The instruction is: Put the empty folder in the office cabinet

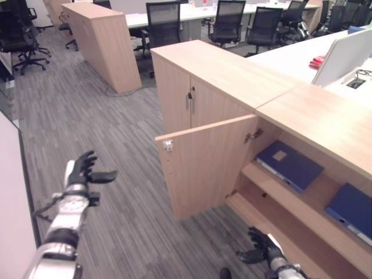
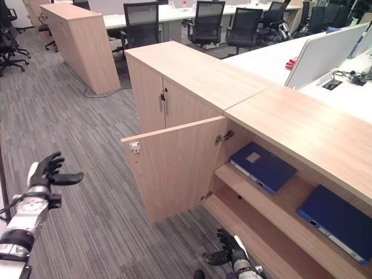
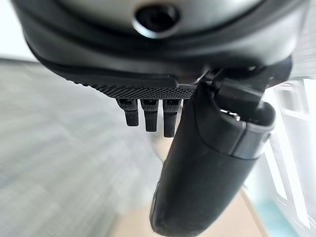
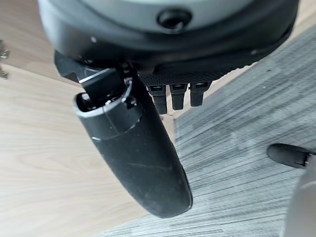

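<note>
A blue folder (image 1: 289, 164) lies flat on the upper shelf of the open wooden cabinet (image 1: 325, 125). A second blue folder (image 1: 352, 210) lies further right on the same shelf. The cabinet door (image 1: 203, 165) stands swung out over the floor. My left hand (image 1: 86, 170) hovers open at the lower left, well away from the cabinet and holding nothing. My right hand (image 1: 263, 246) hangs low near the bottom shelf, fingers relaxed and empty. In the wrist views the left hand's thumb (image 3: 202, 173) and the right hand's thumb (image 4: 133, 153) stick out straight.
A closed cabinet (image 1: 197, 87) adjoins the open one on its left. Another wooden cabinet (image 1: 102, 40) stands at the back left. Office chairs (image 1: 163, 23) and white desks (image 1: 302, 55) line the back. Grey striped carpet (image 1: 104, 133) spreads to the left.
</note>
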### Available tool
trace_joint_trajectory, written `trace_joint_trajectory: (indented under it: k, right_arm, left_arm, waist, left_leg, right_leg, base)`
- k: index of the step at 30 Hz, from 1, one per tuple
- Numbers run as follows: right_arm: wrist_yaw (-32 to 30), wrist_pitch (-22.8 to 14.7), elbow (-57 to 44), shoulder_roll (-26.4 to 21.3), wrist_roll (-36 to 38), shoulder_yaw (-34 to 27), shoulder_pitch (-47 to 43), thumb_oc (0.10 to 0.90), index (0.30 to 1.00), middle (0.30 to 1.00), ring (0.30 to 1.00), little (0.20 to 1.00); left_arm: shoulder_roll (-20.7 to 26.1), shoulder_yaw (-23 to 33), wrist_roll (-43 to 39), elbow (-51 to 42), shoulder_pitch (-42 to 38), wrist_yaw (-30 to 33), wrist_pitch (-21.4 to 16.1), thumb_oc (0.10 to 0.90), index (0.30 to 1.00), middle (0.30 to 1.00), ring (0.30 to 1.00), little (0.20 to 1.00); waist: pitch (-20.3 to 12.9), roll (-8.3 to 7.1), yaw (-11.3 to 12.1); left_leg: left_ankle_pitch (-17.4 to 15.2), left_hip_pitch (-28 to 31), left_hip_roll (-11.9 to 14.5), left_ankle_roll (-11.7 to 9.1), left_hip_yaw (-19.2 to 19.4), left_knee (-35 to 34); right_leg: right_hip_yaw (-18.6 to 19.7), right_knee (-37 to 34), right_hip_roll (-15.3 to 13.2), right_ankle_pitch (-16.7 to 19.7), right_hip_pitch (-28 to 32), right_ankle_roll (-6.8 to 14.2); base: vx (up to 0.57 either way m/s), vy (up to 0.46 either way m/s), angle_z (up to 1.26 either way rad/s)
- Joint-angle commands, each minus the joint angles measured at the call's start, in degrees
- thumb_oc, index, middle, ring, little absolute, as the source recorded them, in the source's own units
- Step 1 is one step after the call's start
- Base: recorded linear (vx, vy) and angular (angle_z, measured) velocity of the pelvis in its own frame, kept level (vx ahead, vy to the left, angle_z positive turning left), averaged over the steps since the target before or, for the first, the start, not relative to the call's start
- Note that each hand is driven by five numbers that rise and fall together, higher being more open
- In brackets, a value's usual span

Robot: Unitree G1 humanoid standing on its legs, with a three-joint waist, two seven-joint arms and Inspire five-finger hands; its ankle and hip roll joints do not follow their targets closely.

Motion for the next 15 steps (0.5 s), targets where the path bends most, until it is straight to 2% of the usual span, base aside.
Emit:
trace_joint_trajectory:
  k: [1,4,15]
  right_arm:
    - [-1.04,-2.74,-3.57,-2.65,-0.36,-1.38,-3.35,0.800,0.900,0.900,0.900,0.900]
    - [-0.94,-2.52,-3.52,-2.61,-0.63,-1.86,-3.41,0.800,0.900,0.900,0.900,0.900]
    - [-1.23,-2.21,-3.32,-3.15,-1.14,-2.46,-3.24,0.800,0.900,0.900,0.900,0.900]
  left_arm:
    - [-0.18,0.87,1.05,3.25,-10.03,1.25,-4.60,0.800,0.900,0.900,0.900,0.900]
    - [-2.29,-0.81,2.12,3.30,-10.54,0.57,-4.69,0.800,0.900,0.900,0.900,0.900]
    - [-4.19,-2.98,2.16,5.45,-14.00,-0.31,-4.67,0.800,0.900,0.900,0.900,0.900]
  waist:
    - [-0.48,3.13,-1.61]
    - [-0.42,2.75,-2.71]
    - [-0.30,1.81,-4.65]
  left_leg:
    - [-6.30,1.17,-0.34,-0.87,0.53,0.00]
    - [-6.56,1.36,-0.34,-0.72,1.82,0.00]
    - [-7.04,1.95,-0.17,-0.59,4.71,0.00]
  right_leg:
    - [0.27,6.93,-2.95,-6.75,-0.83,6.45]
    - [1.05,7.05,-3.04,-6.28,-1.55,6.84]
    - [2.88,6.74,-2.88,-5.06,-2.80,7.60]
  base:
    - [0.00,0.021,-0.29]
    - [-0.01,0.030,-0.28]
    - [0.00,0.018,-0.15]
